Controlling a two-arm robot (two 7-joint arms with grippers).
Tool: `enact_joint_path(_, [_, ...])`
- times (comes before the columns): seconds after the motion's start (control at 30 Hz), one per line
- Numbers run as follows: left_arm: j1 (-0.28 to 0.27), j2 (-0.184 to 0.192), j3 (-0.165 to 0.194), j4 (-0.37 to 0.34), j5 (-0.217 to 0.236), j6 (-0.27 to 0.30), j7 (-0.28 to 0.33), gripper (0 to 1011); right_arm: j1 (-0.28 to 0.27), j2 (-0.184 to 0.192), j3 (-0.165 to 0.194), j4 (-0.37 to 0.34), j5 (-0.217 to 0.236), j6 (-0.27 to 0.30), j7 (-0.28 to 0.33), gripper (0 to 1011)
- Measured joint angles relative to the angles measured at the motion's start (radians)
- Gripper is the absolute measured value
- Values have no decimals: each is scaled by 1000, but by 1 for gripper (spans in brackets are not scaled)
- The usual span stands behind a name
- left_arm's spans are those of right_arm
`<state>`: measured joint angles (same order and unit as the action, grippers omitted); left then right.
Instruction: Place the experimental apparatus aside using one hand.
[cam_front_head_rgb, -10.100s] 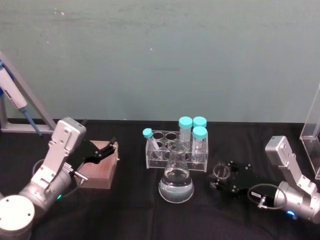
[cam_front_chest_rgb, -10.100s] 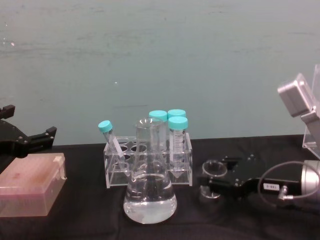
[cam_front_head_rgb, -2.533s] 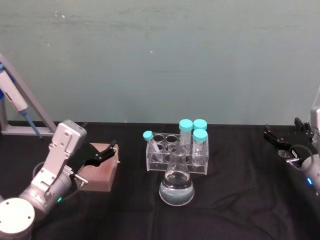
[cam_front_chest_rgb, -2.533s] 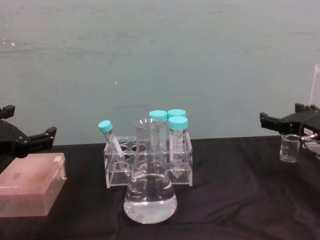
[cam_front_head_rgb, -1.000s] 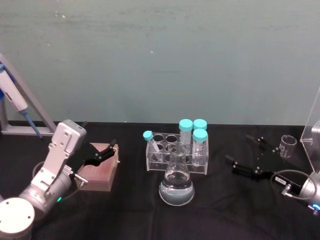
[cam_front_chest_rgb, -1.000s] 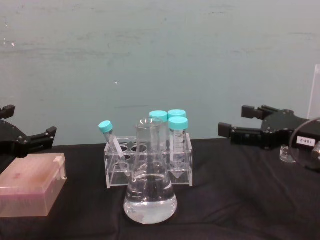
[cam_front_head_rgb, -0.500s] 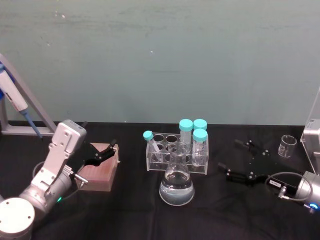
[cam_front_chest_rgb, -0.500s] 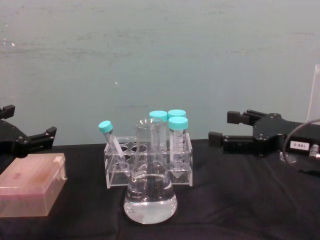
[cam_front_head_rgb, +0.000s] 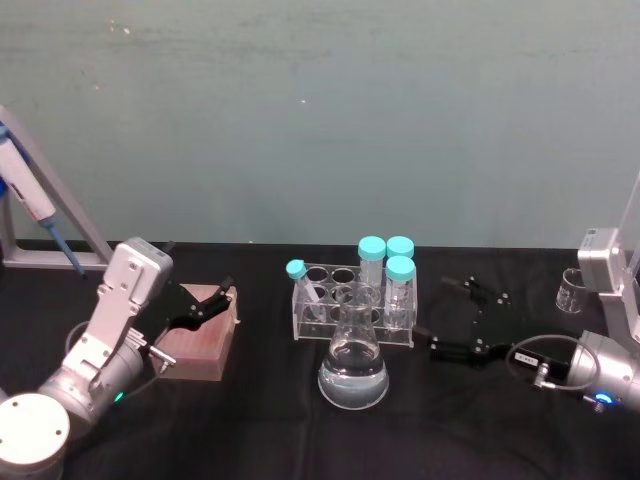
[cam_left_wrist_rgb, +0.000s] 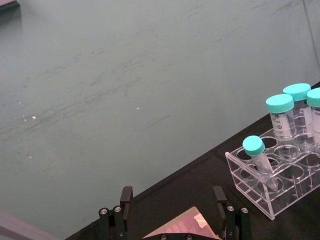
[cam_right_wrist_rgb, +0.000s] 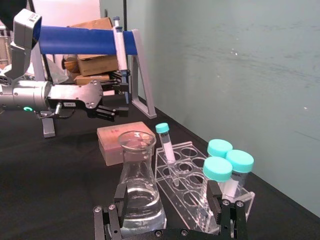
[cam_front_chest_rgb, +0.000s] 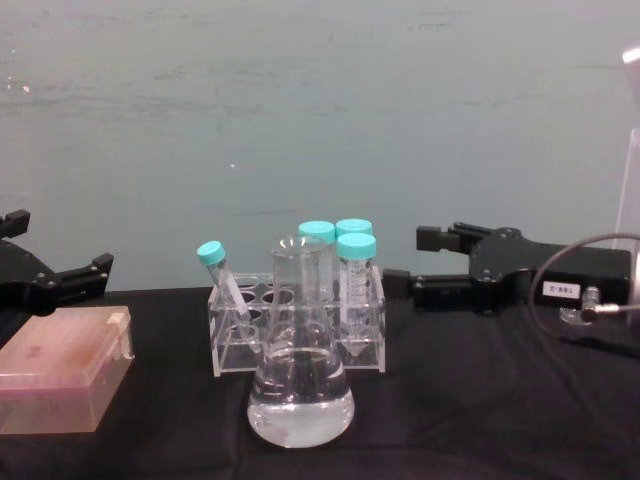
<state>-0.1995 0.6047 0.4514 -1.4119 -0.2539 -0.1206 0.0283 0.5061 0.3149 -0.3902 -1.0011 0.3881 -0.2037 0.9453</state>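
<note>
Facing a group of clear labware, the right gripper (cam_front_head_rgb: 434, 314) hangs low over the black table (cam_front_head_rgb: 270, 430) with its two fingers spread wide and nothing between them. It sits just beside the right end of the tube rack (cam_front_head_rgb: 325, 318); we cannot tell whether a fingertip touches the rack.

The rack is stiff, light acrylic at the table's middle and carries four teal-capped tubes (cam_front_head_rgb: 398, 285), one of them leaning. We judge that the tubes sit loose, so the rack should be gripped by an end wall and kept level.

The flask (cam_front_head_rgb: 352, 368) stands directly in front of the rack, partly filled with clear liquid. It looks bottom-heavy, slippery and fragile, and its narrow neck is the best place to hold it.

A small beaker (cam_front_head_rgb: 572, 288) stands well apart at the far right.

The left gripper (cam_front_head_rgb: 222, 298) rests with fingers parted above a pink box (cam_front_head_rgb: 200, 340).
</note>
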Motion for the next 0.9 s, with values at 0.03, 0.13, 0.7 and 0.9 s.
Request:
enact_joint_path(0.03, [0, 0, 0, 0, 0, 0, 0, 1000, 4, -2, -3, 4, 1, -1, 2, 1000])
enact_joint_path(0.13, [0, 0, 0, 0, 0, 0, 0, 1000, 17, -8, -15, 20, 8, -5, 12, 1000])
enact_joint_path(0.7, [0, 0, 0, 0, 0, 0, 0, 1000, 67, -41, -74, 76, 33, -6, 17, 1000])
enact_joint_path(0.9, [0, 0, 0, 0, 0, 0, 0, 1000, 83, -52, -94, 95, 41, -9, 15, 1000])
